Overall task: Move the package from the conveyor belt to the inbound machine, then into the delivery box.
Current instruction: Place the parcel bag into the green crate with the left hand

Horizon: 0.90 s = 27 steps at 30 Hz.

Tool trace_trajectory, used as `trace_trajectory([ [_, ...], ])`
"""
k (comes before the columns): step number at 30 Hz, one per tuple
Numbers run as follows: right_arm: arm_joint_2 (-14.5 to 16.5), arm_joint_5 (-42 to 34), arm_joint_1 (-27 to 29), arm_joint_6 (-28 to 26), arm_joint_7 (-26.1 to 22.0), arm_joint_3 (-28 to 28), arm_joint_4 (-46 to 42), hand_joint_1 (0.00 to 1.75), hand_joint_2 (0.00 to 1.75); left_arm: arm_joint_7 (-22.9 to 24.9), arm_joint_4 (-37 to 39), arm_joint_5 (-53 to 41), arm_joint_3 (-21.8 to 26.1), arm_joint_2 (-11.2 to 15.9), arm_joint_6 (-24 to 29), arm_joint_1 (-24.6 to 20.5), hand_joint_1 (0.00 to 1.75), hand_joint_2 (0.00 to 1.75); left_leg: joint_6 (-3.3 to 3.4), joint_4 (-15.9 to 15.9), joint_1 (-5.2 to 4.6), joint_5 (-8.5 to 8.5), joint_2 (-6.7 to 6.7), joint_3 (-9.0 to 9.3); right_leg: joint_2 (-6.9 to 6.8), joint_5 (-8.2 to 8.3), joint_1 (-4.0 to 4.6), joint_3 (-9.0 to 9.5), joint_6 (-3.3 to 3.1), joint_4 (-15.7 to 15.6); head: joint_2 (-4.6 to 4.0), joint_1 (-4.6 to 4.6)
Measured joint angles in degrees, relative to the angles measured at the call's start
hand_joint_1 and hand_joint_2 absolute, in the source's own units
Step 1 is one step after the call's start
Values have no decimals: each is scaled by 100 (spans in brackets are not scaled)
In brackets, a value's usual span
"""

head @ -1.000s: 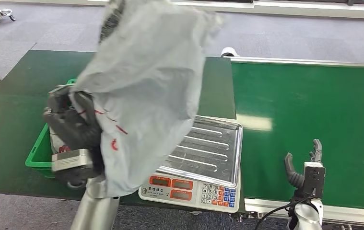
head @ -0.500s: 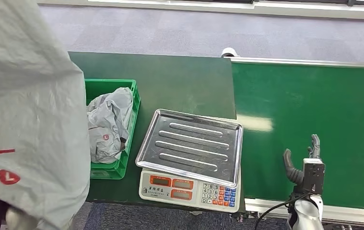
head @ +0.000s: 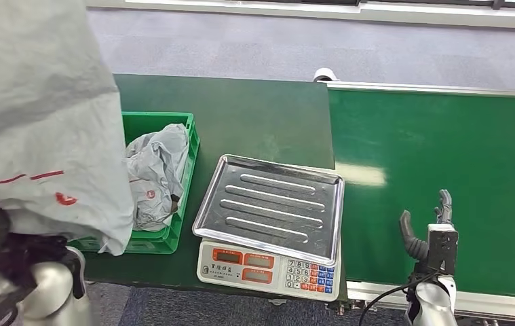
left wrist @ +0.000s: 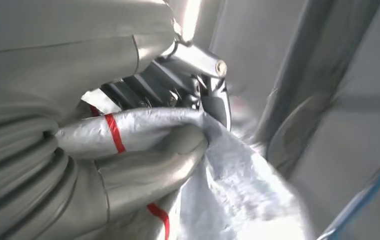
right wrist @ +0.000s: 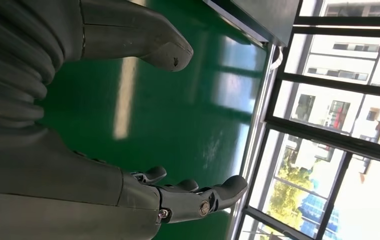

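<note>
Here our left hand [left wrist: 142,165] grips the grey package [head: 37,122], raised at the near left above the green crate [head: 173,234]; our right hand [head: 431,234] hovers open-fingered over the conveyor belt [head: 444,149].

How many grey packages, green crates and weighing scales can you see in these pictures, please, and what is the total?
Grey packages: 2, one held up by the left hand as package, one package in the crate.
Green crates: 1, the crate on the table.
Weighing scales: 1, the scale.
Total: 4.
</note>
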Motion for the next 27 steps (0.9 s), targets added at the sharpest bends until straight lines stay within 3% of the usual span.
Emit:
trace_trajectory([
  [4,-2,14,105,25,-2,-7,-98,0,175,294,1901,-524,323,-14,-1,-319,175,175,-2,0,1,4,3,2,1,6,2,1,-2,0,0,0],
  [8,-3,58,159,69,-2,-27,-122,0,175,1275,3536,-1264,394,-14,-3,-659,175,175,-6,0,1,8,11,1,9,15,1,-2,-3,0,0,1],
  [11,-4,84,178,97,-2,-39,-123,0,175,1809,4408,-1626,392,26,-3,-824,175,175,-6,1,0,7,12,0,11,15,0,-4,-2,0,0,0],
  [15,-4,130,191,120,-2,-39,-123,0,175,2016,5023,-1625,379,90,-2,-900,175,175,-3,0,1,4,14,-3,11,9,1,-5,-2,0,0,1],
  [17,-3,153,191,121,-2,-39,-122,0,175,2095,5145,-1670,367,117,0,-905,109,175,-2,0,1,3,13,-5,10,7,1,-5,-3,0,0,1],
  [19,-2,161,186,120,-2,-39,-121,0,175,2142,5193,-1850,379,132,2,-902,22,175,-2,-1,1,2,11,-7,8,6,2,-5,-3,0,0,1],
  [21,-2,161,182,116,-2,-39,-121,0,175,2093,5217,-2069,452,130,3,-901,0,175,-2,-2,1,3,11,-7,7,5,2,-4,-3,0,0,1],
  [23,-2,160,183,110,-2,-39,-121,0,175,1894,5220,-2313,632,93,3,-902,0,175,-2,-2,2,3,11,-6,7,6,2,-4,-3,1,0,1],
  [27,-2,159,187,100,0,-39,-121,0,175,1520,5170,-2567,1125,-62,5,-903,0,0,-2,-2,2,4,12,-4,8,7,2,-2,-3,1,0,1],
])
